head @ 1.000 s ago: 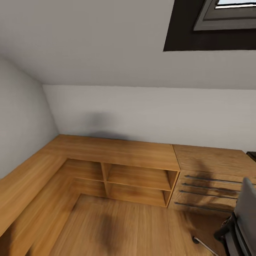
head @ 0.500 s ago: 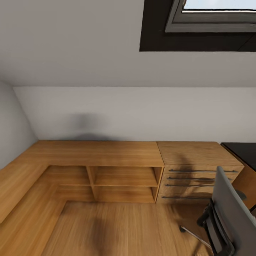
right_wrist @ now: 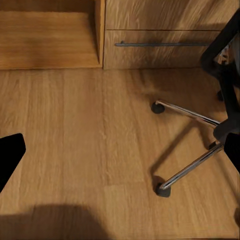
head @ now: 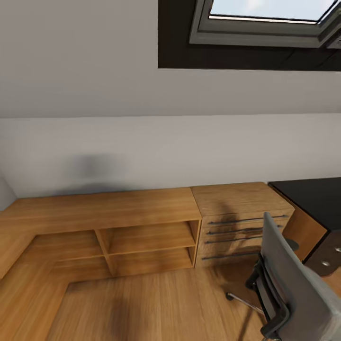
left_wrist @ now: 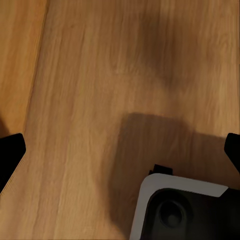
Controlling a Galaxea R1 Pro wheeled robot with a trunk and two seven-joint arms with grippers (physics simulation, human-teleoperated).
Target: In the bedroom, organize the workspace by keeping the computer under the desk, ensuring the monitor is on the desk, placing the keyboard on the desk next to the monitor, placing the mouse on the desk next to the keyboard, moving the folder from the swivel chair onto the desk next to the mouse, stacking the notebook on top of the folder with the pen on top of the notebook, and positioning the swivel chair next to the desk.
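Note:
The swivel chair stands at the lower right in the head view, its grey back toward me and hiding the seat. Its silver star base and casters show on the floor in the right wrist view. Beyond the chair lies a corner of the glossy black desk, with its black knobbed drawer unit below. My left gripper is open over bare wooden floor. My right gripper is open too, above the floor near the chair's base. Computer, monitor, keyboard, mouse, folder, notebook and pen are out of view.
A low light wooden cabinet with open shelves runs along the wall and turns the corner at the left. A wooden drawer chest with bar handles adjoins the desk. A skylight sits in the sloped ceiling. My own base shows below the left gripper.
The whole head view has swung to the right, so the cabinet slid left in the picture. More of the chair, and now the black desk with its drawer unit, have come into view.

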